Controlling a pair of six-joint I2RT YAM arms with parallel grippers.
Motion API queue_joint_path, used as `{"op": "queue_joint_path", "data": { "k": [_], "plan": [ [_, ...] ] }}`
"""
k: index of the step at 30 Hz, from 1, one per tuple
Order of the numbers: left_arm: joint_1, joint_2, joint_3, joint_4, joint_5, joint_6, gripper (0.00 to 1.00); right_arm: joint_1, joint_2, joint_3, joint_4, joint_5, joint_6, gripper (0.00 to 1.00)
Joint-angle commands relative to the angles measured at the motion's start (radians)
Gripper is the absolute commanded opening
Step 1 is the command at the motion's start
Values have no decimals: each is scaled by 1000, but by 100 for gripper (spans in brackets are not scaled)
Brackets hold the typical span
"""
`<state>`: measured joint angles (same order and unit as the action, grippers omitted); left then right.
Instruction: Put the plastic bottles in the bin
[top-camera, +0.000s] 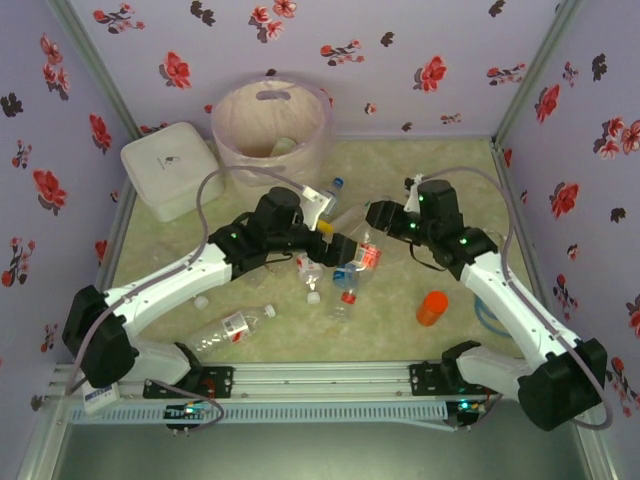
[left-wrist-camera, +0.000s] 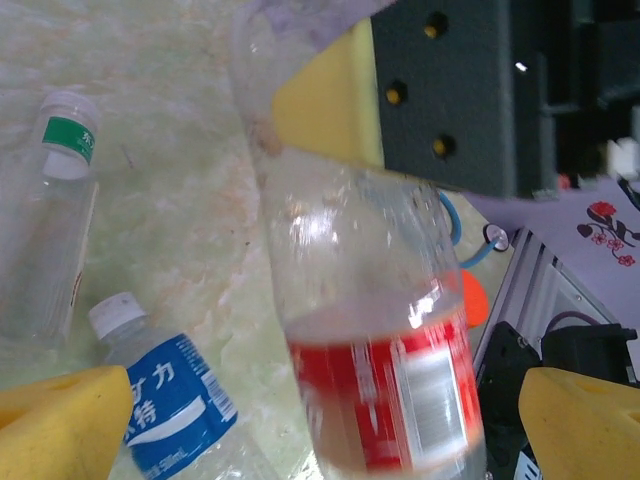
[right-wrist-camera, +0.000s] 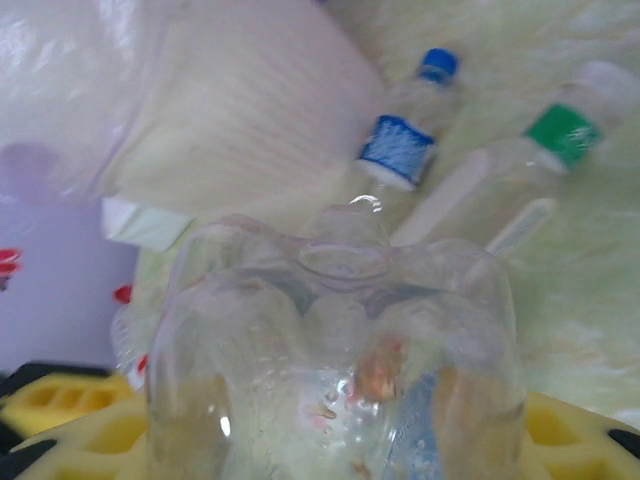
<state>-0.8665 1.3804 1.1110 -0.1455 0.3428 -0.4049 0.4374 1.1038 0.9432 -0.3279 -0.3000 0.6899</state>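
The bin (top-camera: 268, 128) stands at the far edge of the counter (top-camera: 450, 180), against the flowered back wall, with a white square box (top-camera: 170, 172) just to its left. In front of the bin and a little to its right, toward the arms, the two pincers meet over a cluster of plastic bottles (top-camera: 345, 290). The right pincer (right-wrist-camera: 315, 432) is clamped on a red-labelled bottle (top-camera: 366, 256). Its wrist view looks onto that bottle's clear lobed base with a yellow finger on either side. The left wrist view shows one of the right pincer's yellow pads (left-wrist-camera: 325, 110) pressed against the bottle's upper wall. The left pincer (left-wrist-camera: 322, 392) stands wide apart, its fingertips (left-wrist-camera: 60, 425) flanking the same bottle's label without touching it. This bottle is outside the bin, on the arms' side of it; it is lifted off the counter. Below it lie a blue-labelled bottle (left-wrist-camera: 170, 405) with a white cap and a green-banded bottle (left-wrist-camera: 55, 190). A blue-capped bottle (top-camera: 336, 186) lies close to the bin's right side. Farther in front of the bin, near the left arm's base, a long clear bottle (top-camera: 232, 327) lies on its side. An orange cup (top-camera: 432, 308) stands well to the bin's right and nearer the arms.
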Motion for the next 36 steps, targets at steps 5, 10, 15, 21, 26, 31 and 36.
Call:
{"op": "queue_joint_path", "data": {
  "k": [5,10,15,21,26,31,36],
  "plan": [
    [-16,36,24,53,26,30,100,93,-3,-1,110,-24,70,40],
    [-21,28,12,49,40,31,92,119,20,6,147,-22,77,40],
    [-20,67,17,71,67,-7,73,123,38,19,167,9,71,40],
    [-19,73,28,66,64,-1,51,123,37,25,157,36,67,42],
    [-7,74,32,64,64,6,48,123,31,52,105,83,39,61],
    [37,59,30,42,48,8,46,117,-15,149,-162,259,-73,87],
    [74,37,78,-31,20,75,44,67,-117,162,-324,364,-119,99]
  ]
}}
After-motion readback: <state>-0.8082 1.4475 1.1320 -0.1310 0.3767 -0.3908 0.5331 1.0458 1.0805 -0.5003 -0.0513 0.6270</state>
